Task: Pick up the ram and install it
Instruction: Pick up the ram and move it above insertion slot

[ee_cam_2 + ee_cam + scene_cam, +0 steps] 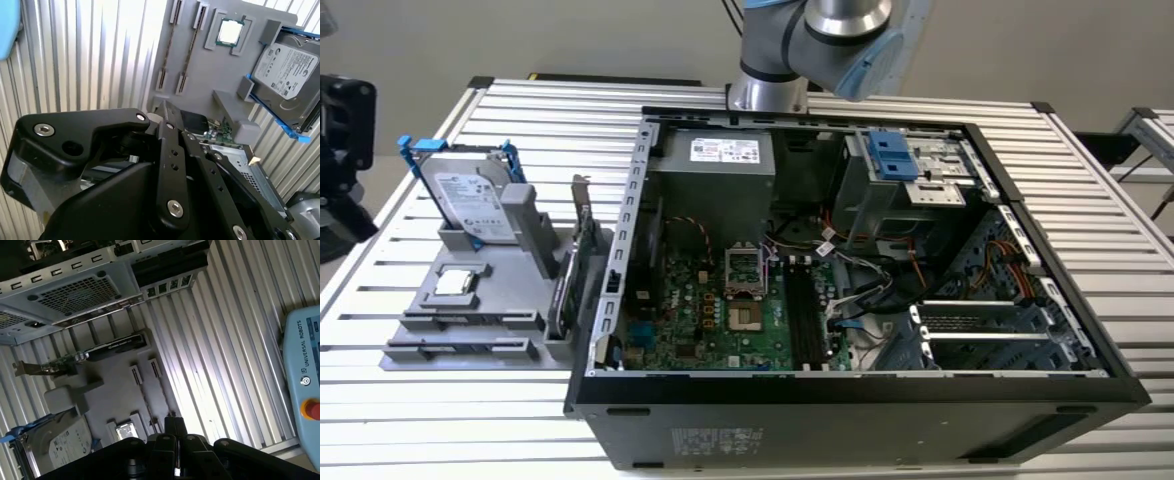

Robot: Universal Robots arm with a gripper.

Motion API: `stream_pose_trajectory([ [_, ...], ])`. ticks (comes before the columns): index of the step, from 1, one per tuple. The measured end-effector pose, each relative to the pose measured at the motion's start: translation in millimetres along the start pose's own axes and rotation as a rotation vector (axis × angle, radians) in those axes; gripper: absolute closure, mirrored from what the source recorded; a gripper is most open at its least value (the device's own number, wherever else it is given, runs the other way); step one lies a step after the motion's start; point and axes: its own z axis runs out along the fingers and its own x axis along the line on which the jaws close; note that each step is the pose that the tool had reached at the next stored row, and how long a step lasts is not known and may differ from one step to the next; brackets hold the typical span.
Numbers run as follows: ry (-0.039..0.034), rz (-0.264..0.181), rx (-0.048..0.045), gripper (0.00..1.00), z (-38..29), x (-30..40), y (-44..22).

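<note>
Grey moulded plastic tray (420, 300) lies on the ribbed aluminium table (520, 110), just beside the open black computer case (854, 400), on the exterior view's left. At one end of the tray stands a silver hard drive in blue rails (467, 195), and a small square silver processor (230, 31) sits mid-tray. At the opposite end, as far as I can make out, the ram (169, 45) is one of two thin dark strips held on edge between little grey end clips. The black gripper (165, 112) hangs above the tray, apart from the ram. It is closed, and I can see nothing in its hold. I'd judge the stick light, stiff and thin, yet easily damaged. It looks best pinched across its flat faces at the middle of the upper long edge, clear of contacts and chips, and lifted straight so it doesn't twist.
</note>
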Motion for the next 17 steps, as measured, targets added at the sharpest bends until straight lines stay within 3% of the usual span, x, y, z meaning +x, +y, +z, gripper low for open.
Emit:
stream_pose_trajectory([
  [5,0.0032,-0.073,-0.0005,1.00,0.6,0.0,0.0],
  [6,0.0033,-0.074,-0.0005,0.00,0.7,0.0,0.0],
  [17,0.0048,-0.076,0.0009,0.00,2.6,0.0,-0.1],
])
